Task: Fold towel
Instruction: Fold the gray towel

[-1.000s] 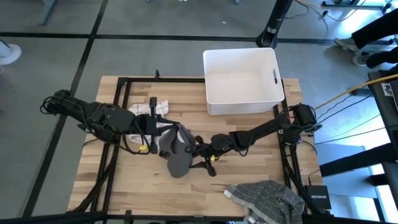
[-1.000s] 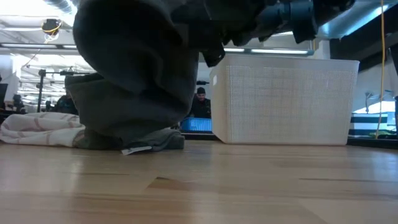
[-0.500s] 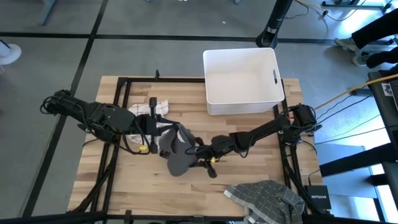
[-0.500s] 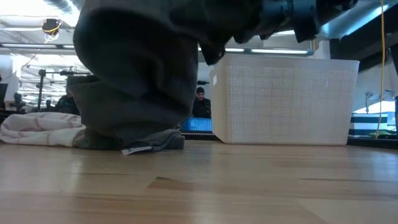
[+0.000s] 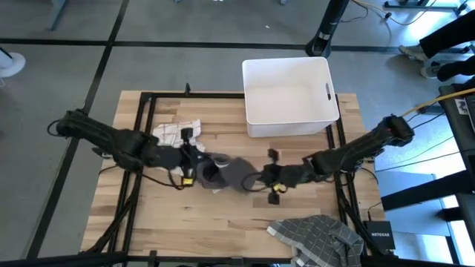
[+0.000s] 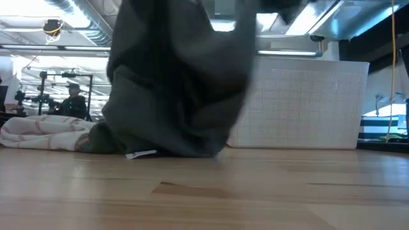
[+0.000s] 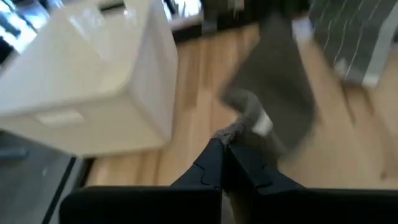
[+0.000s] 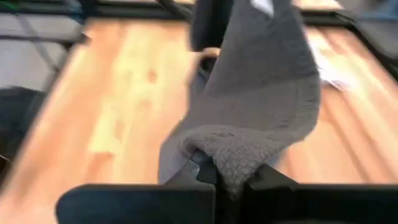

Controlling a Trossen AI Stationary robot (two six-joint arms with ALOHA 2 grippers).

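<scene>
A dark grey towel (image 5: 228,172) is stretched between my two grippers above the middle of the table. In the low view the towel (image 6: 179,89) hangs down, and its lower part (image 6: 153,145) rests on the wood. My left gripper (image 5: 196,167) is shut on the towel's left end. My right gripper (image 5: 261,179) is shut on its right end. My left gripper pinches a corner of the towel (image 7: 237,128) between its two fingers, coming from the table's left and slanting downward. The cloth runs away from the fingertips toward the other arm. My right gripper pinches a bunched edge of the towel (image 8: 231,157) between its two fingers, slanting down from the table's right. The cloth stretches away from the fingers toward the left arm, raised off the table at this end.
A white bin (image 5: 289,95) stands at the far right of the table. A cream striped cloth (image 5: 180,132) lies at the far left, behind the left arm. A grey checked cloth (image 5: 315,236) lies at the near right edge. Bare wood lies along the near left.
My right gripper has shut on the towel's edge, then moved up and toward the table's right edge, tipping up less steeply. My left gripper has sunk. The towel, before a bunch hanging under the left gripper, is now drawn out sideways between the two.
</scene>
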